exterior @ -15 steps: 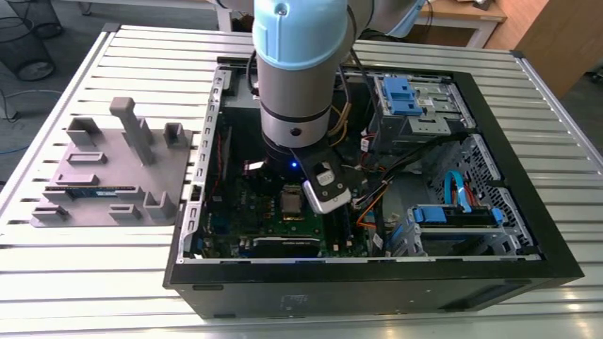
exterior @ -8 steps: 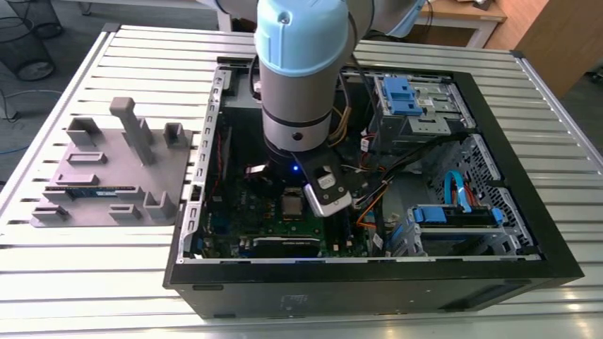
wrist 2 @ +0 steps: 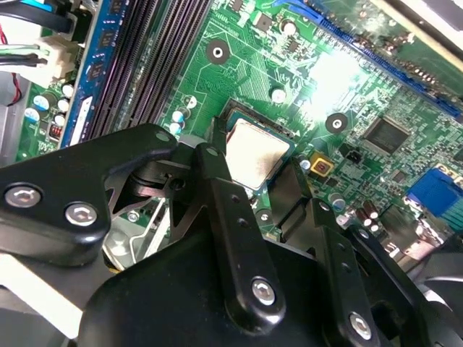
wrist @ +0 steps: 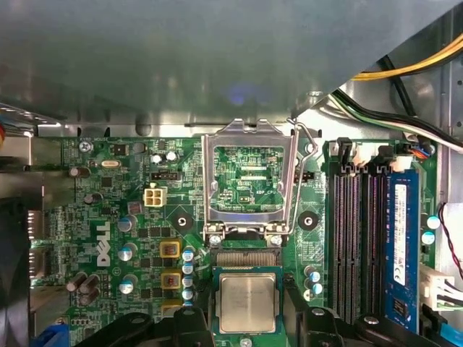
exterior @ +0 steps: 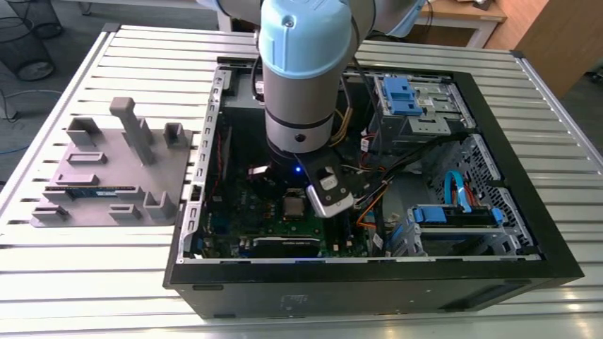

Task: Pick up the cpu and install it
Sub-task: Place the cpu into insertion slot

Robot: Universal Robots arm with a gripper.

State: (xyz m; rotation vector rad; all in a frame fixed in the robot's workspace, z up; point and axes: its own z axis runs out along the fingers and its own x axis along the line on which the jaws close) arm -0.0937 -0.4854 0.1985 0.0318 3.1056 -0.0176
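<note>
1. First, we look at the open case [exterior: 377, 293] lying on its side on the slatted table [exterior: 94, 282], with the motherboard [wrist: 130, 210] flat at its bottom.
2. On that board, at the socket [wrist: 246, 259], the gripper holds the cpu [wrist: 247, 302], which lies flat with its silver top up. In the exterior view the cpu [exterior: 294, 205] shows just below the arm's wrist.
3. Beside the socket the metal load frame [wrist: 210, 181] is swung open, and through it we see bare green board.
4. Next to the socket run the memory slots [wrist: 354, 238], and a blue module [wrist: 401, 246] sits in one of them.
5. Elsewhere in the case we see a drive cage with blue clips [exterior: 400, 95] and loose cables [wrist: 419, 65].
6. On the exterior view's left, outside the case, a grey tray [exterior: 104, 173] holds a memory stick [exterior: 94, 191] lying flat in one of its holders.
7. Reaching into the case, the arm [exterior: 301, 70] comes down nearly upright, with its wrist low over the motherboard.
8. Directly over the socket hangs the gripper [wrist 2: 257, 170], partly open. Its black fingers [wrist 2: 221, 195] stand one on each side of the cpu [wrist 2: 257, 153].
9. Both fingers appear to touch the chip, so we take the gripper to hold it.
</note>
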